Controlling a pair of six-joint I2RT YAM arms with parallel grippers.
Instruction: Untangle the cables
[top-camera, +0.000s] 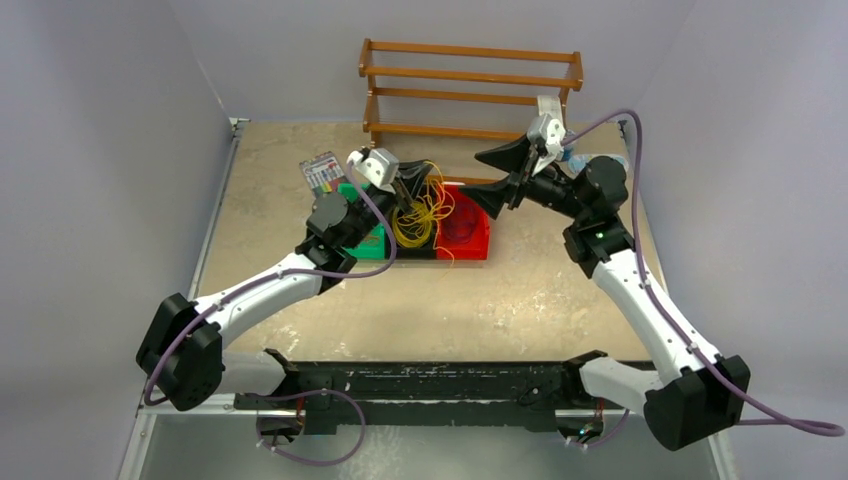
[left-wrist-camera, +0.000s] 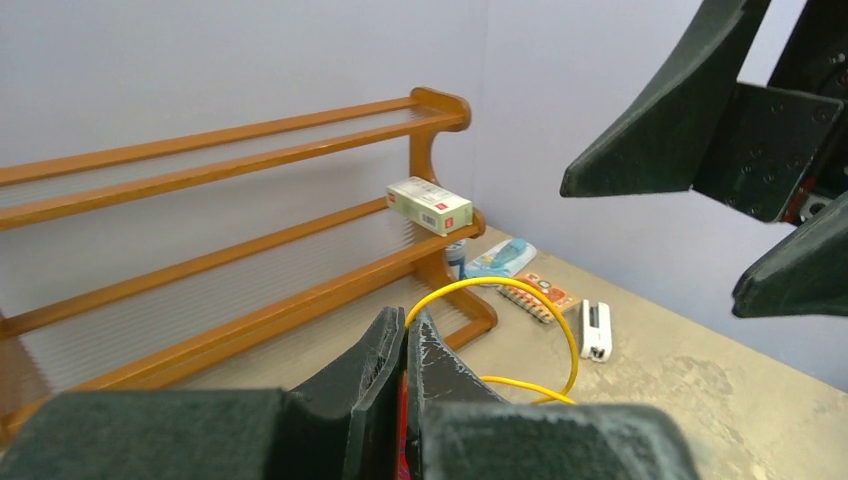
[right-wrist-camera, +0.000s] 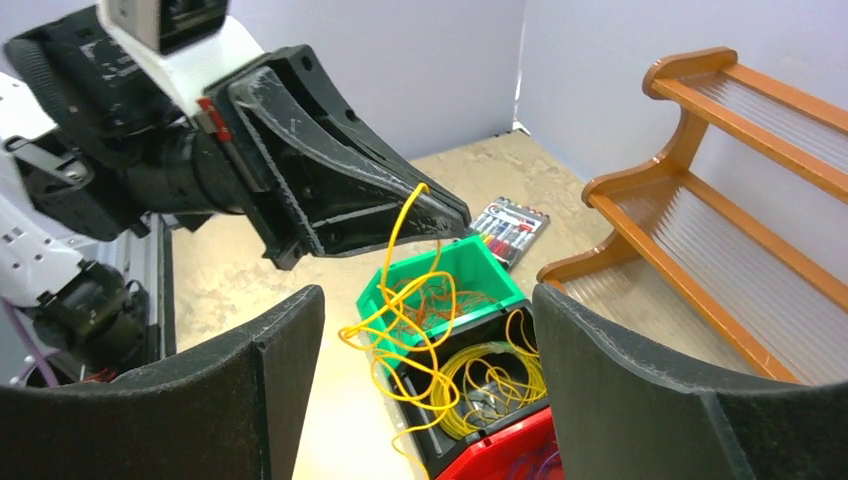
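Left gripper (left-wrist-camera: 408, 330) clamping together on 1 yellow strand (left-wrist-camera: 478, 281), holding it above the 3 bins (top-camera: 480, 250), right gripper (top-camera: 474, 177) hovering just right, jaws standing apart, cables (top-camera: 420, 215) lying bunched inside the bins, mid-table.

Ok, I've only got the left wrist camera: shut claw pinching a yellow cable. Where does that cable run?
Observer: The yellow cable drops from the left claw, looping over the black and red bins.
Operator: Is the right claw holding anything?
Observer: No, the right claw is open and empty, raised near the red bin.
Operator: Anything in the green bin?
Observer: Thin orange cables lie in it.
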